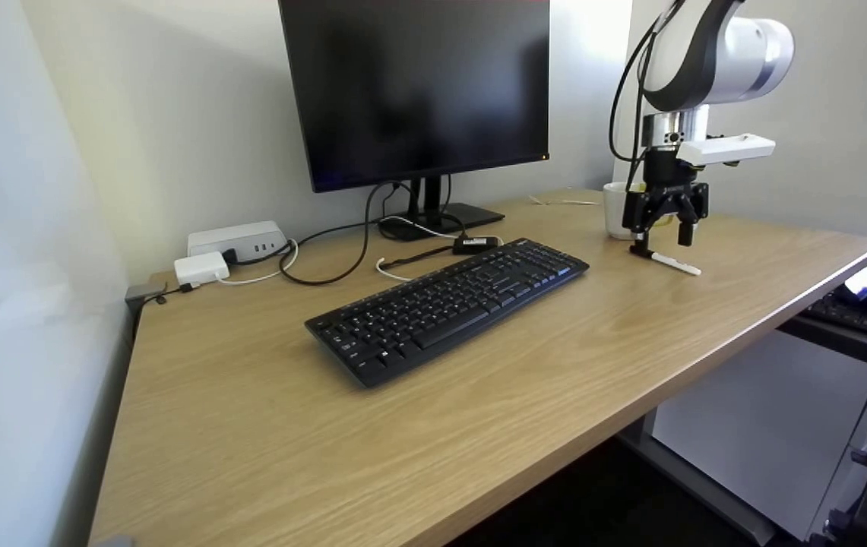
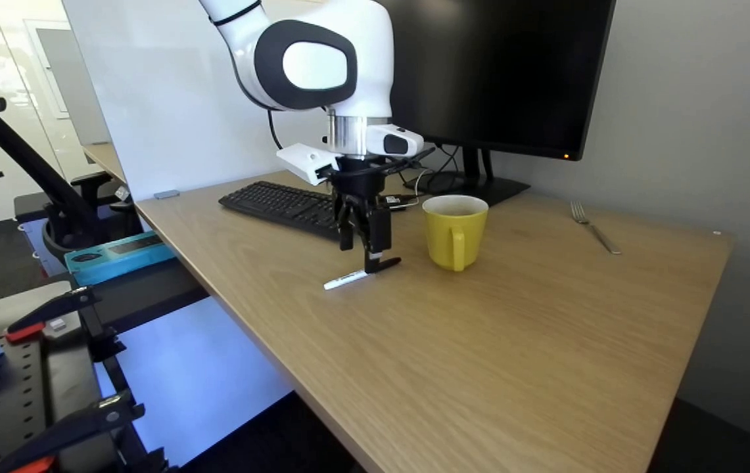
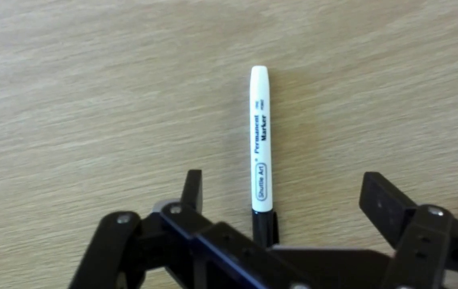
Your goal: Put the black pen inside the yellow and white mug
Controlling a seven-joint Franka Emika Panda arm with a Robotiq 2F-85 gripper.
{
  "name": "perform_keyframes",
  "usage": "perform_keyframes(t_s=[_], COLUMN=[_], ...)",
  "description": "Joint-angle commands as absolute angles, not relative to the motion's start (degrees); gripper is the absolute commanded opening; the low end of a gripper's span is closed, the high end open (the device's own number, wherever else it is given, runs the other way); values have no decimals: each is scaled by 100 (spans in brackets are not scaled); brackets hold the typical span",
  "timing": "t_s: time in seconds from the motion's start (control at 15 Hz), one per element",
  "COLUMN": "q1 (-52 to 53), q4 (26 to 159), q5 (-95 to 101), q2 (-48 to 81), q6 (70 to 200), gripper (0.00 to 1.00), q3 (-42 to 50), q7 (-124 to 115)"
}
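Expect a light, stiff, probably slick black-capped pen, lying on the surface near the yellow and white mug with its cap toward the mug. Find the hand spread apart astride the pen in the wrist view, gripping nothing; best pinch mid-barrel, squarely across, to prevent rolling.

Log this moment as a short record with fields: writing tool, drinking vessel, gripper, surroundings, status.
Writing tool: slim, black-capped white permanent marker, lying flat on the light wooden desk
Drinking vessel: yellow-and-white mug, upright, near the marker's capped end, not touching it
Gripper: black two-finger gripper, open, straddling the marker with gaps both sides in the wrist view
Surroundings: black keyboard, black flat-screen monitor, silver metal fork
Status: marker not yet in the mug
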State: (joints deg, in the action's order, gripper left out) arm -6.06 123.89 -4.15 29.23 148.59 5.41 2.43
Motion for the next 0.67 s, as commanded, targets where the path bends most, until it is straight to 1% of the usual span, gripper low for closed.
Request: perform_keyframes(t_s=[0.0,0.13,0.2,0.27,0.33,0.4,0.53,0.6], q1=[-751,-757,-760,-759,-765,-771,-775,-772], q4=[12200,12134,12109,12090,12067,12047,12031,12027], q5=[-378,-374,-374,-374,-379,-384,-393,-393], q2=[3118,3201,3232,3252,3280,3305,3330,3338], q6=[14923,14926,14927,14933,14940,14941,14936,14931], gripper=[100,100,95,75,71,70,56,47], q3=[447,444,440,438,429,420,400,394], q7=[389,392,397,397,408,421,442,442])
